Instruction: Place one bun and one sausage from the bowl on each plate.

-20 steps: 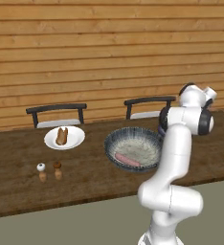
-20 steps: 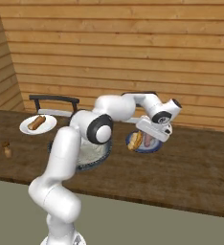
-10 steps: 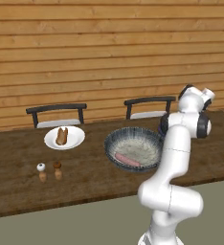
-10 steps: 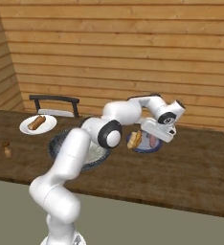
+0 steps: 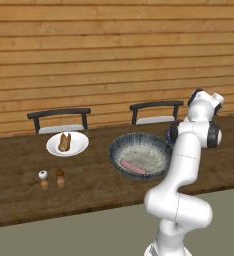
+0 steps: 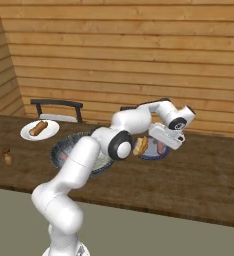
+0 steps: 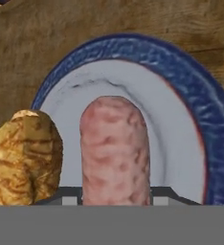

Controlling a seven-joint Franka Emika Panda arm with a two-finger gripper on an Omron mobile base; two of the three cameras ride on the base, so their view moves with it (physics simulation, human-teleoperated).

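Currently: Sausage Held Over Blue-Grey Plate, Release Pending

Risk first. The pincer (image 6: 165, 145) is pinching a pink sausage (image 7: 115, 150) by its near end, directly over the blue-grey plate (image 7: 200, 100). In the hand view the sausage extends away from the fingers toward the pale centre of the plate, with a browned bun (image 7: 25, 155) just beside it on one side. If the fingers part while the sausage is some way above the plate, it may roll or bounce toward the dark rim; the round shape and the shallow plate give little to stop it. A sideways shift during release could knock the bun, which lies close enough to be disturbed. Whether the sausage already touches the plate cannot be told from these views.

Position. The blue-grey plate sits on the wooden surface (image 5: 19, 200) beyond the bowl (image 5: 139, 152), on the far right side near the chairs. The sausage is between the fingertips, so the pincer and the item are in contact.

Remaining items. A second sausage (image 5: 133, 167) lies in the bowl. The white plate (image 5: 67, 144), well apart to the left, carries a bun (image 5: 64, 142). My judgement: the white plate lacks its sausage, so the task is incomplete.
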